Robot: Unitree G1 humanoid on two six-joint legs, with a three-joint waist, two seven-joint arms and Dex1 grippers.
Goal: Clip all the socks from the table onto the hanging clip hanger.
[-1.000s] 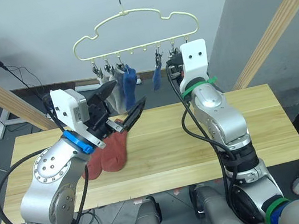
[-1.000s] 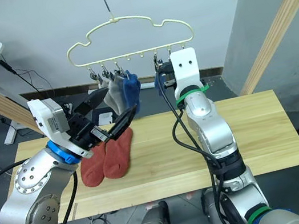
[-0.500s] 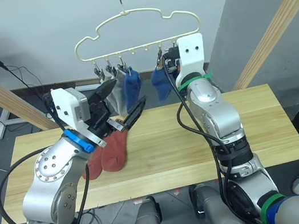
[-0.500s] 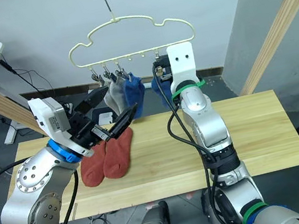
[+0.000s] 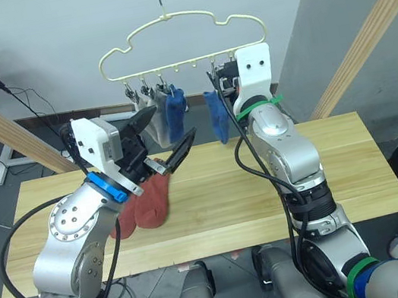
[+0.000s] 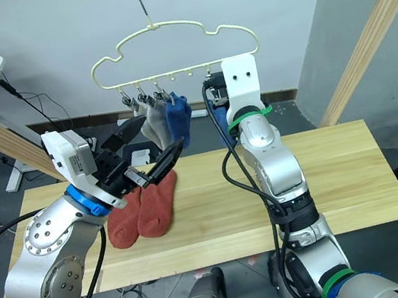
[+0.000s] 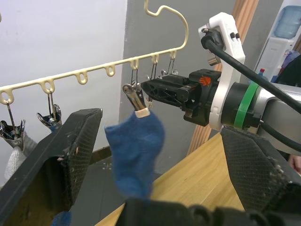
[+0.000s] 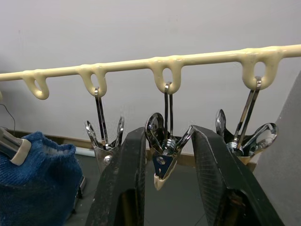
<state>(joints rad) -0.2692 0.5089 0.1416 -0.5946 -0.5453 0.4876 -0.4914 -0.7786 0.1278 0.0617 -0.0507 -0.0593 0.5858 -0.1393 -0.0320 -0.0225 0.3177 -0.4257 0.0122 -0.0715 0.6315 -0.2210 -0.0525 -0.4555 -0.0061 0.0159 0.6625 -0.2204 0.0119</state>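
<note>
Silver arms, white wrist boxes, black cables, blue and green bands.

Pale yellow-green clip hanger (image 5: 180, 42), blue (image 5: 216, 117), light grey (image 5: 154, 123) and rust-red socks (image 5: 151, 201), light wood-grain table (image 5: 325, 165).

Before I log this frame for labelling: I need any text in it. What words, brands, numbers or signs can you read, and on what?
No readable text.
The orange mark on the right gripper, seen from the left wrist, is too small to read.
The clip hanger, the socks and the table carry no lettering.
</note>
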